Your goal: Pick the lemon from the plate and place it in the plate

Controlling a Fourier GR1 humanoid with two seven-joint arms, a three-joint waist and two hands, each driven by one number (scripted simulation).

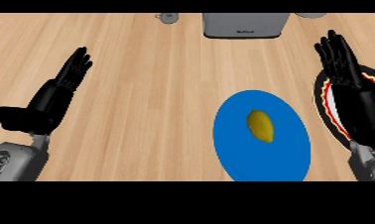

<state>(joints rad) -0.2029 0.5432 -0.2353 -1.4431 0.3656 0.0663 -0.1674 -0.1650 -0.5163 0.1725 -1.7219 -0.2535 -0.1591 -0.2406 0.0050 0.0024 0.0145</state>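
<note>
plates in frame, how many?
2. The round blue plate lies at centre-right with the yellow lemon on it. The black-rimmed plate with a red ring sits at the right edge, largely hidden under the right hand.

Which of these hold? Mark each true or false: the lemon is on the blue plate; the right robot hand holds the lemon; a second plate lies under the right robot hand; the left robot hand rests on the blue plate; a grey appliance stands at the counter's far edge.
1. The lemon lies on the blue plate. True.
2. The right robot hand holds the lemon. False: it is open, fingers straight, apart from the lemon.
3. A second plate, with a black, red and white rim, lies partly under the right robot hand. True.
4. The left robot hand rests on the blue plate. False: it is open over bare counter at the view's left.
5. A grey appliance stands at the far edge. True.
</note>
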